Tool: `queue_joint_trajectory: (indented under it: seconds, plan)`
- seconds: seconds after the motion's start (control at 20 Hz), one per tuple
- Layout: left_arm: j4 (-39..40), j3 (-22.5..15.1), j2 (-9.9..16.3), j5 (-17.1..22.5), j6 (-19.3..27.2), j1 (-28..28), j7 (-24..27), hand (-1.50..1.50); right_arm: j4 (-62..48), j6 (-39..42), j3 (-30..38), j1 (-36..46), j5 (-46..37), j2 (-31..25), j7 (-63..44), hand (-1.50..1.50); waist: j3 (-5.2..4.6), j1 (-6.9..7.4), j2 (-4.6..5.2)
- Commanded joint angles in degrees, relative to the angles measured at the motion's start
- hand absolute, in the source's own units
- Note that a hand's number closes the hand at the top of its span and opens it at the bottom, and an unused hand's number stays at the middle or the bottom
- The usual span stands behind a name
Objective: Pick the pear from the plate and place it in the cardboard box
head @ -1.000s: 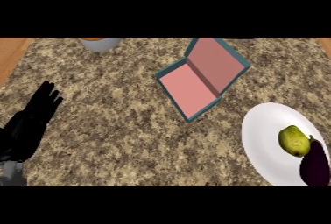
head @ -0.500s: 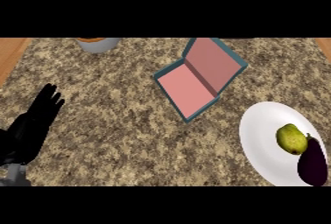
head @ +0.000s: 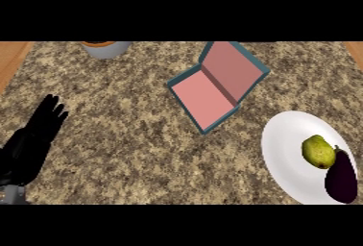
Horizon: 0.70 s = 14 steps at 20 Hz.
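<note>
A yellow-green pear (head: 318, 151) lies on the white plate (head: 287, 149) at the right of the head view, touching a dark purple eggplant (head: 342, 176) beside it. The box (head: 216, 85), pink inside with teal edges, lies open with its lid raised near the counter's middle top. My left hand (head: 35, 138) rests at the left edge, fingers straight and pointing up, holding nothing. It is far from the plate and the box. The right hand does not show.
A grey bowl (head: 106, 48) with an orange inside stands at the top left, partly cut off. Wooden floor shows past the granite counter's left and right corners. The plate reaches the view's right and lower edges.
The left hand has sunk slightly lower at the left edge. The whole scene has shifted a little to the left in view. Nothing was taken hold of.
</note>
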State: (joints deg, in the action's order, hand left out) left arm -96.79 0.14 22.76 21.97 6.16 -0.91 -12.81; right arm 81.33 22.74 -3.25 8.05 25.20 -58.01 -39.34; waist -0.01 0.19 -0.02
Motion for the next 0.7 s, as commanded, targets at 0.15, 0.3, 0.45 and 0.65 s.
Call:
queue_joint_trajectory:
  seconds: [0.15, 0.3, 0.45, 0.65]
  plan:
    - [4.66, 3.09, -1.2, -1.39, -4.42, 1.22, 1.94, 0.0, 2.4, 0.56, 2.95, -1.97, -7.07, 6.89, 0.69, -1.5, -0.01, -0.31, -0.01]
    - [-0.48, 3.62, -1.75, -1.39, -3.17, -0.15, -2.39, 0.0, -0.33, 1.75, 4.79, 1.82, -9.58, 8.73, 0.81, -1.5, 0.01, -0.03, -0.02]
    - [2.23, 4.56, -2.3, -2.04, -4.95, 1.89, -1.23, 0.0, 0.88, 1.58, 4.8, 2.55, -13.31, 11.25, 0.5, -1.5, 0.0, -0.07, 0.01]
    - [3.44, 4.22, -3.15, -3.07, -4.88, 4.34, -2.25, 0.0, -3.65, 3.28, 2.33, 7.45, -17.04, 13.97, -1.63, -1.5, 0.02, 0.32, 0.1]
